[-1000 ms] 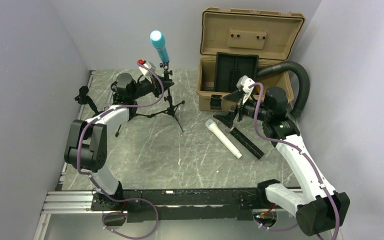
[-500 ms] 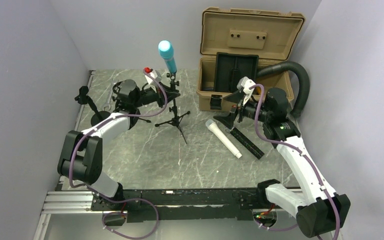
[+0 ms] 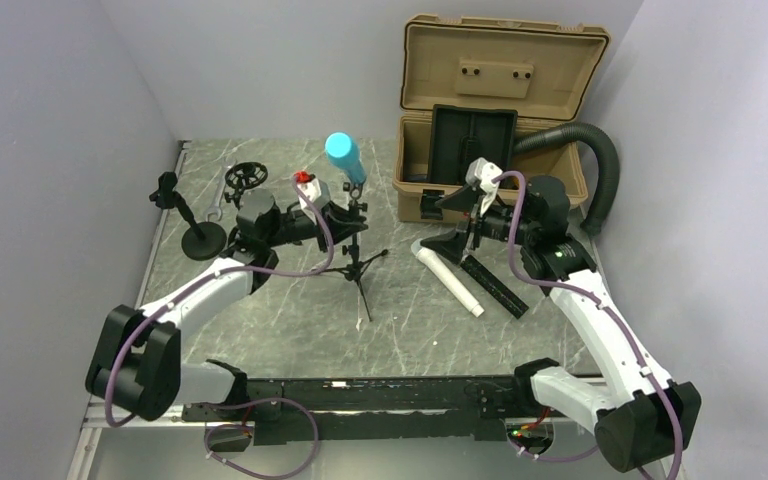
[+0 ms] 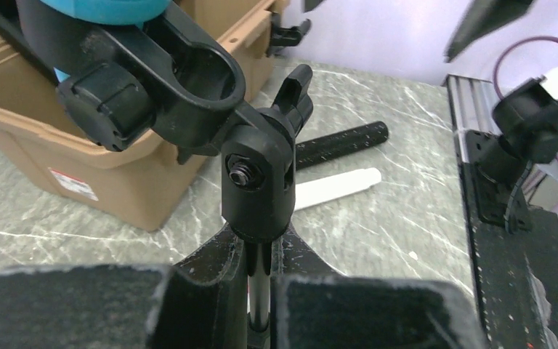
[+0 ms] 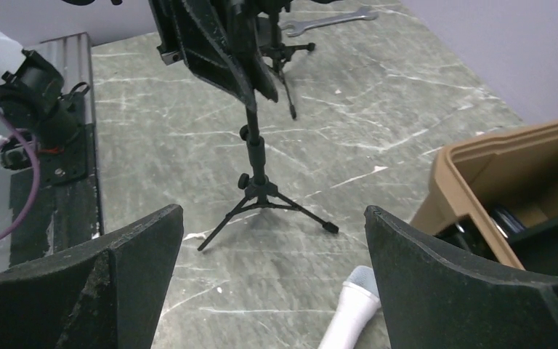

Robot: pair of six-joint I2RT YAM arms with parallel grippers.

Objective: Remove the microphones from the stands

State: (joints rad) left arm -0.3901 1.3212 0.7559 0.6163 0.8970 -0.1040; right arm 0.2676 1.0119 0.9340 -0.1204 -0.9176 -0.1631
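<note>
A teal microphone point(image 3: 343, 155) sits tilted in the black clip point(image 4: 189, 87) of a black tripod stand point(image 3: 358, 265) in the middle of the table. My left gripper point(image 3: 345, 215) is shut on the stand's thin pole point(image 4: 261, 287) just under the clip joint. The left wrist view shows the pole pinched between the two pads point(image 4: 378, 313). My right gripper point(image 3: 457, 218) is open and empty to the right of the stand, facing it. The right wrist view shows the tripod point(image 5: 258, 185) ahead between its wide-apart fingers point(image 5: 80, 283).
A white microphone point(image 3: 447, 278) and a black bar point(image 3: 493, 285) lie below my right gripper. An open tan case point(image 3: 415, 195) with a black hose point(image 3: 600, 165) stands at the back right. A small round-based stand point(image 3: 198, 238), a second tripod stand with a round, spoked top and a wrench point(image 5: 334, 18) sit at the left.
My left arm has carried the stand with the teal microphone to the right and nearer, from the back left to the table's middle. My right gripper has shifted slightly left.
</note>
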